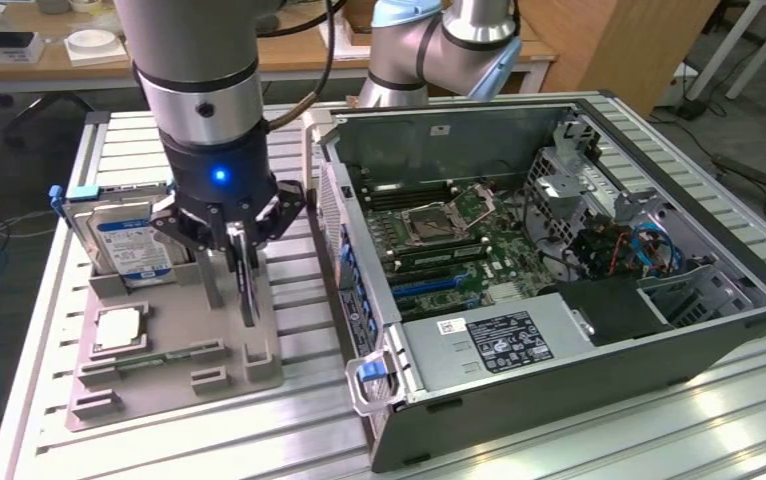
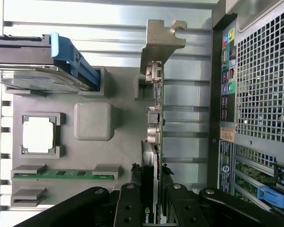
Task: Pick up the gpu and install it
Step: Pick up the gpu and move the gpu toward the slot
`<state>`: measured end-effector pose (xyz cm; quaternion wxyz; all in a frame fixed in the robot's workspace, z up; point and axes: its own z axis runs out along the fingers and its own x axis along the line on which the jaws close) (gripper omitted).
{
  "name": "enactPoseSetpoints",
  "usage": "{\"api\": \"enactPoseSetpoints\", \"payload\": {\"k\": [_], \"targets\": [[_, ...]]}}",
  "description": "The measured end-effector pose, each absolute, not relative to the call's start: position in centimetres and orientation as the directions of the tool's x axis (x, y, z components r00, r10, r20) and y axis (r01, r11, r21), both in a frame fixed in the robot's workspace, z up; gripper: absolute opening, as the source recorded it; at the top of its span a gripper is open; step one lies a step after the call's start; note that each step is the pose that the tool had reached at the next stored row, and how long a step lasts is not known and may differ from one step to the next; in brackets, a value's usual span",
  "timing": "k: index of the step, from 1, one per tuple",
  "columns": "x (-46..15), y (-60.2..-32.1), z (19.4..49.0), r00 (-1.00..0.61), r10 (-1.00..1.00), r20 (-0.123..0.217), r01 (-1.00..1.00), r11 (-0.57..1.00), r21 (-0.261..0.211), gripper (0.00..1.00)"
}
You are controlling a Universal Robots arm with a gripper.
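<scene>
Gpu hung on edge over the tabletop tray, running twelve-to-six in exterior view; tool (image 2: 151,187) clamped its top edge.

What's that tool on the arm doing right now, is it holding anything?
Tool: closed on the gpu, gripping the card by both faces while it hangs on edge, clear of the gray holder.

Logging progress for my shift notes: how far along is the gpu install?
Done: the claw is closed on the gpu. In hand: the gpu is lifted out of its gray holder. Left: it is not yet in the open computer case.
</scene>
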<state>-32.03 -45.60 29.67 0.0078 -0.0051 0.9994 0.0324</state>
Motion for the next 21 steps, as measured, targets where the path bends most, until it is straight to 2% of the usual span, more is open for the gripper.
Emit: {"api": "enactPoseSetpoints", "payload": {"k": [21], "targets": [[-32.0,-45.6,32.3,-1.0,-0.009,-0.016,-0.011,0.997,0.075,0.26]]}}
